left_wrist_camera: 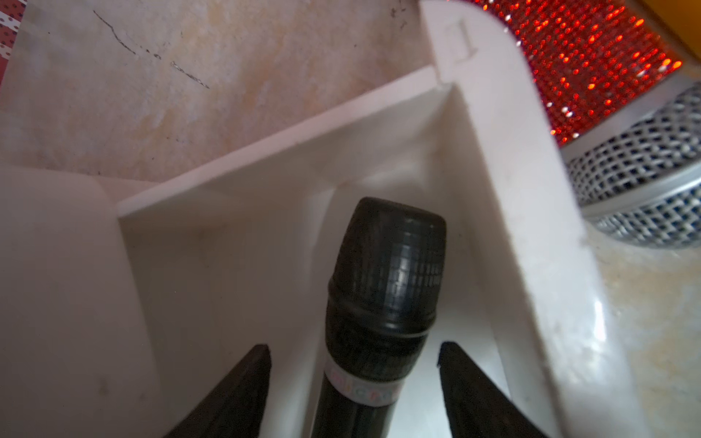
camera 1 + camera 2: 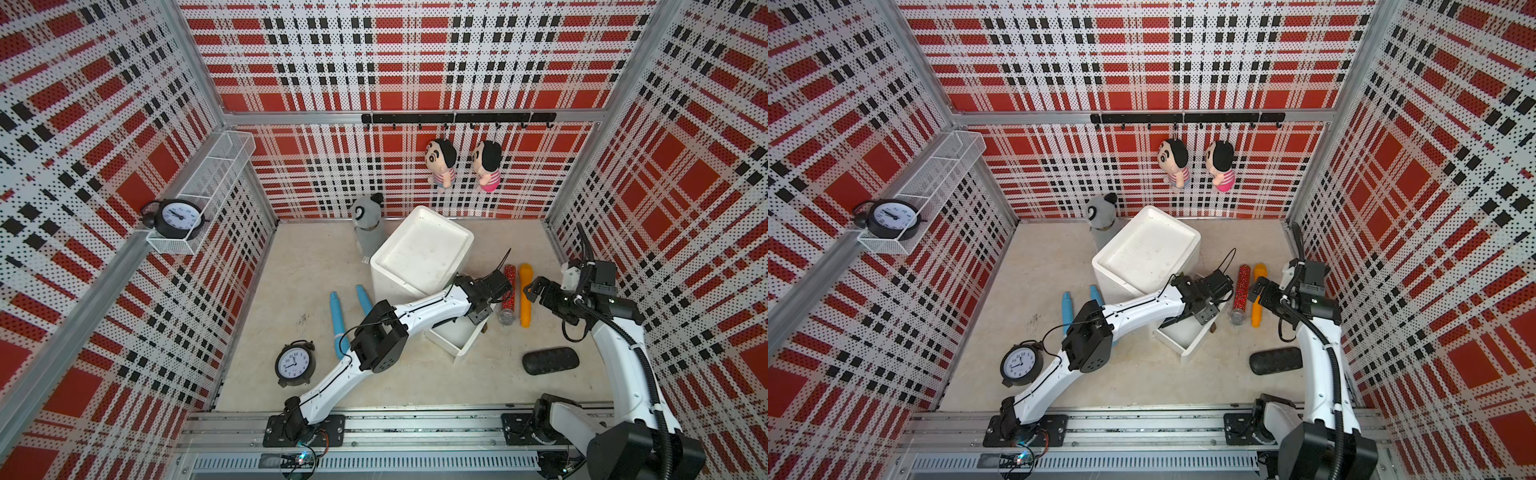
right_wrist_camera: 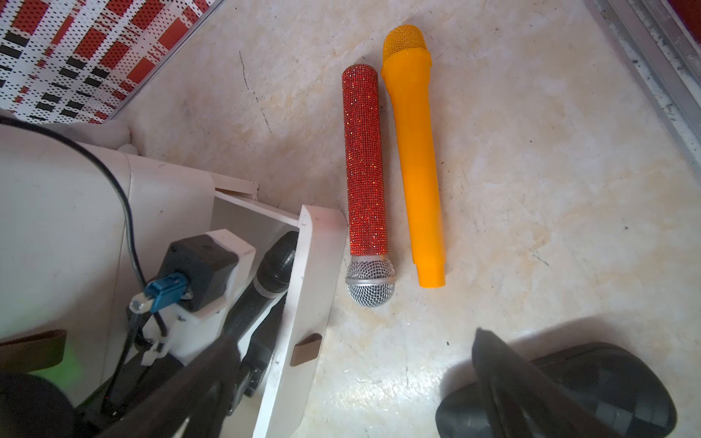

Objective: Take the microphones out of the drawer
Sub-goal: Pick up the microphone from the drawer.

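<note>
A black microphone point(image 1: 383, 280) lies in the pulled-out white drawer point(image 1: 504, 189), its head toward the drawer's front panel point(image 3: 315, 265). In the right wrist view the same microphone point(image 3: 275, 265) shows just behind that panel. My left gripper point(image 1: 354, 347) reaches down into the drawer point(image 2: 453, 340) and stands open, one finger on each side of the microphone's handle with a gap on both sides. In both top views the left gripper point(image 2: 478, 313) point(image 2: 1204, 309) hides the microphone. My right gripper point(image 3: 352, 341) point(image 2: 532, 289) hovers open over the floor right of the drawer, holding nothing.
A red glitter microphone point(image 3: 364, 163) and an orange one point(image 3: 413, 151) lie side by side just right of the drawer. A black oval case point(image 2: 549, 360) lies nearer the front. The white cabinet point(image 2: 419, 253) stands behind the drawer. An alarm clock point(image 2: 294, 363) and blue sticks point(image 2: 336, 324) lie left.
</note>
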### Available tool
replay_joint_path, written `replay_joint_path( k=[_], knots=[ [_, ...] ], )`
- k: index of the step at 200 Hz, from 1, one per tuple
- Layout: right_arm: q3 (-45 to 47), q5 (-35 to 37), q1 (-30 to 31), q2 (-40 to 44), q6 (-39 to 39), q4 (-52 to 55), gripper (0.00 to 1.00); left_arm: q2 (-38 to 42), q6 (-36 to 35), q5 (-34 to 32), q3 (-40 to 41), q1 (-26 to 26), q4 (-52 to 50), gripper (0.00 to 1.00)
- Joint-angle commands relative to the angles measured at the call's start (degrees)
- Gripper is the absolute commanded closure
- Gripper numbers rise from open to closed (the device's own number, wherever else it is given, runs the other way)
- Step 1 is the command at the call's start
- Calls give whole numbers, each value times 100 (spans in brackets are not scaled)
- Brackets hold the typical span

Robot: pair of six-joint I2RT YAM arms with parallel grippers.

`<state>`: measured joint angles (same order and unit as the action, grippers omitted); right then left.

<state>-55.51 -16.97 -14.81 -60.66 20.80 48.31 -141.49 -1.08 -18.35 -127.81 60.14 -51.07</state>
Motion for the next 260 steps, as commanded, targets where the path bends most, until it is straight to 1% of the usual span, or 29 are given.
replay_joint_path(
  k=[1, 16, 37, 60, 67, 81, 86, 92, 103, 109, 132, 176, 198, 218, 260],
  knots=[
    [40, -69, -63, 121, -59, -41, 0, -423, 9, 385, 128, -29, 80, 26],
    [51, -83, -62, 142, -67, -41, 0, -439, 20, 389, 205, -29, 129, 26],
    [57, -83, -66, 160, -67, -41, 0, -442, 47, 393, 289, -29, 222, 22],
    [58, -96, -60, 158, -59, -54, 0, -465, 40, 451, 318, -42, 273, 22],
    [59, -103, -62, 164, -59, -59, 0, -470, 21, 510, 331, -46, 273, 27],
    [57, -105, -61, 169, -58, -59, 0, -489, 15, 588, 353, -64, 290, 43],
    [60, -105, -57, 173, -60, -57, 0, -486, 16, 603, 365, -65, 290, 45],
    [57, -96, -62, 178, -62, -50, 0, -487, 14, 591, 381, -76, 290, 44],
    [70, -96, -63, 186, -67, -42, 0, -490, 14, 538, 408, -75, 299, 35],
    [68, -96, -58, 190, -67, -35, 0, -494, 13, 503, 420, -66, 299, 32],
    [84, -105, -60, 200, -54, -59, 0, -502, 4, 483, 450, -76, 308, 31],
    [112, -139, -57, 199, -41, -77, 0, -394, 10, 583, 450, -86, 360, 41],
    [128, -140, -62, 182, -32, -102, 0, -296, 13, 697, 450, -114, 383, 50],
    [147, -157, -61, 184, -32, -111, 0, -150, 38, 825, 450, -156, 405, 57],
    [189, -175, -57, 178, -23, -156, 0, 271, 221, 1049, 638, -302, 712, 67]
  ],
)
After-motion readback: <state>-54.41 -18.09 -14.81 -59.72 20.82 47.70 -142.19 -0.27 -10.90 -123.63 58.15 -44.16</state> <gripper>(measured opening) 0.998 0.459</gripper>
